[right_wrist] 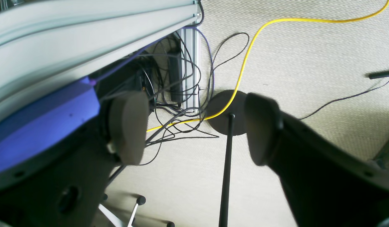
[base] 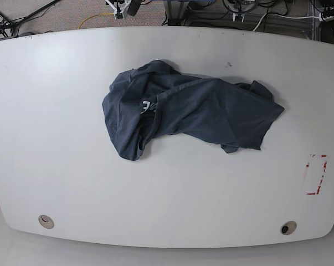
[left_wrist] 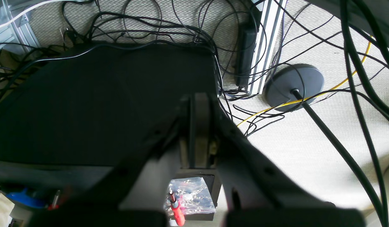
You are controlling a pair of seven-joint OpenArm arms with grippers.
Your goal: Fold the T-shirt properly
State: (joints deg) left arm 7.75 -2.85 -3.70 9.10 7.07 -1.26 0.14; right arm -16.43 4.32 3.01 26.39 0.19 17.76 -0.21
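**Crumpled T-shirt on the worktop, both claws off beyond its far edge**

The T-shirt [base: 186,113] lies in a rumpled heap on the white worktop [base: 72,166], a little toward the far edge and roughly central from side to side. It is dark slate-blue, bunched into folds on its left part in the base view, where a scrap of white lettering shows among the creases, and spread flatter toward the right. A small red rectangular outline [base: 316,174] is marked on the worktop near its right edge, well apart from the garment. Neither arm appears in the base view.

The left claw [left_wrist: 194,126] has its two fingers pressed flat together with nothing between them; it hangs over a dark black case [left_wrist: 103,101] and a tangle of cables on a pale carpet [left_wrist: 308,151].

The right claw [right_wrist: 194,126] stands wide apart and holds nothing; between its pads [right_wrist: 128,126] the carpet shows, with a yellow cable [right_wrist: 245,60] crossing a round black stand base [right_wrist: 226,113].
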